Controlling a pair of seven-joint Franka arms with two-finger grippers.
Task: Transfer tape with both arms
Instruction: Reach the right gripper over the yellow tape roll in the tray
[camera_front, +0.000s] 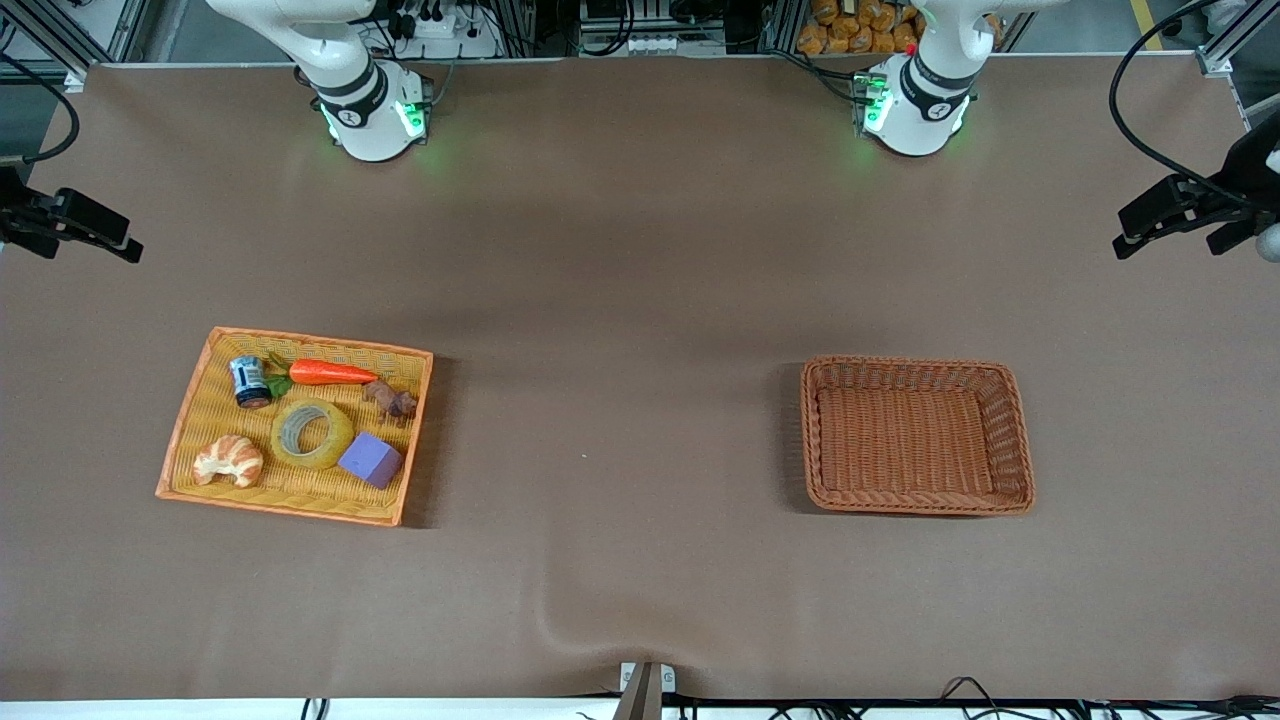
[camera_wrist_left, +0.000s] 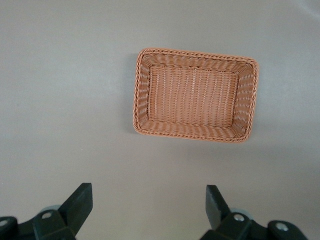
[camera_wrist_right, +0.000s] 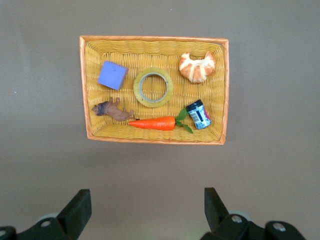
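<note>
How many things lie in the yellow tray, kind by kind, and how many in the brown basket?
Yellow tray:
tape: 1
croissant: 1
purple block: 1
carrot: 1
small can: 1
brown toy animal: 1
Brown basket: 0
Total: 6

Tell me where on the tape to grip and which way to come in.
Likely best from straight above: the tape lies flat in the yellow tray, hole up. Put one finger in the hole, one outside, pinching the ring wall on the side away from the carrot, which looks free; block and croissant flank it. The right gripper hangs open, high over the table.
</note>
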